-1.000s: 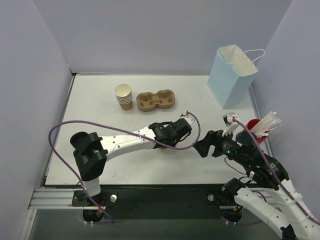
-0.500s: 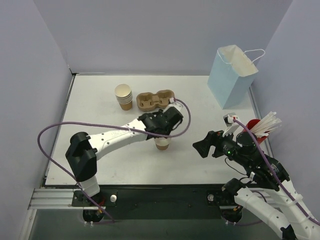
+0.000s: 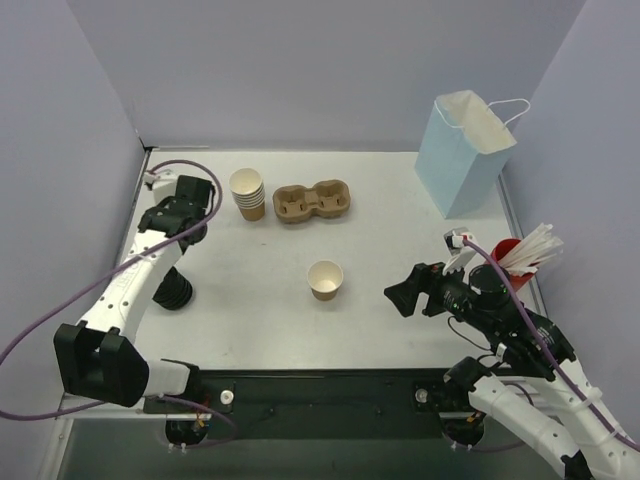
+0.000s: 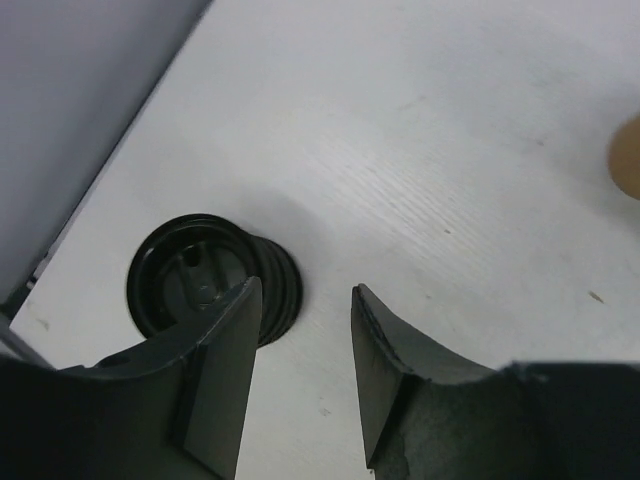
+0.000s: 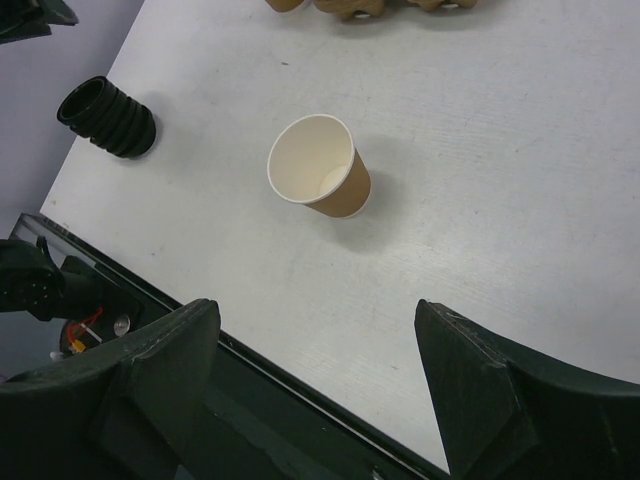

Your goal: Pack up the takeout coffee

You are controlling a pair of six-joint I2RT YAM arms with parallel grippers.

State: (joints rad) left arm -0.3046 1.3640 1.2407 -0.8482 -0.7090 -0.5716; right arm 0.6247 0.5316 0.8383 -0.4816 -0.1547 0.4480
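A lidless tan paper cup (image 3: pixel 325 279), cream inside, stands upright at centre frame. A ribbed stack of black lids (image 3: pixel 172 290) sits at left. The left gripper (image 4: pixel 305 300) and right gripper (image 5: pixel 315 325) gape, empty.

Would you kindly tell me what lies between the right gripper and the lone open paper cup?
Nothing: only bare white table separates the right gripper and the paper cup, as the top external view shows.
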